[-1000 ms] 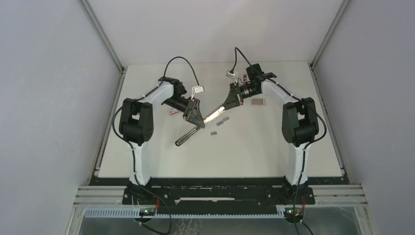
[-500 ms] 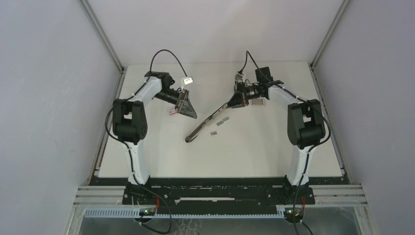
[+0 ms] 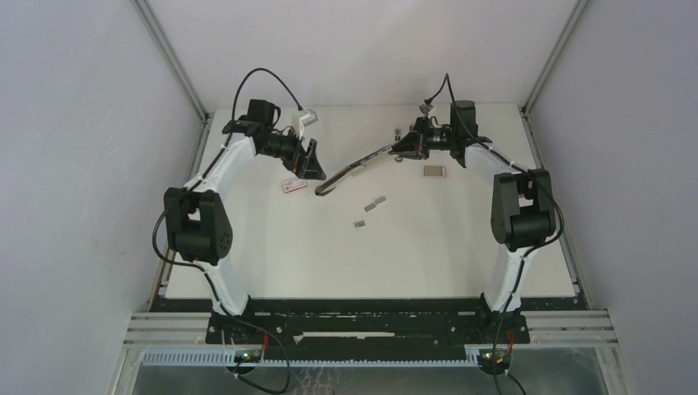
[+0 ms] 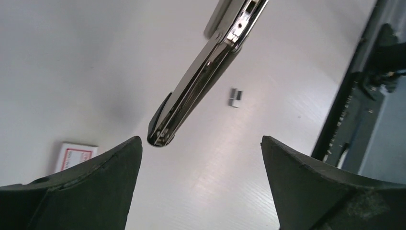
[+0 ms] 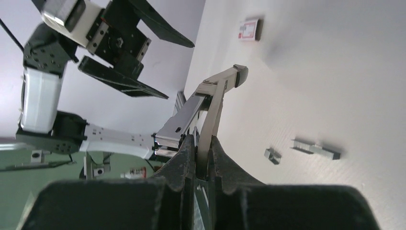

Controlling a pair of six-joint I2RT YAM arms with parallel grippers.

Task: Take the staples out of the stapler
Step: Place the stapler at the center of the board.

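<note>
Evidently the right gripper [image 3: 409, 146] is clamped tight on one end of the stapler [image 3: 354, 169]. It seems to hold it clear of the table [image 3: 428, 255], so the free tip points at the pink-and-white box [image 3: 293, 185] and stops just short of it. That presents the stapler's open end to the left gripper [image 3: 312, 162], which hangs just beside the box, spread wide and empty, probably placed to assist. Loose staples [image 3: 375, 202] lie well apart from the box, toward the right arm, so unloading looks partly done.
</note>
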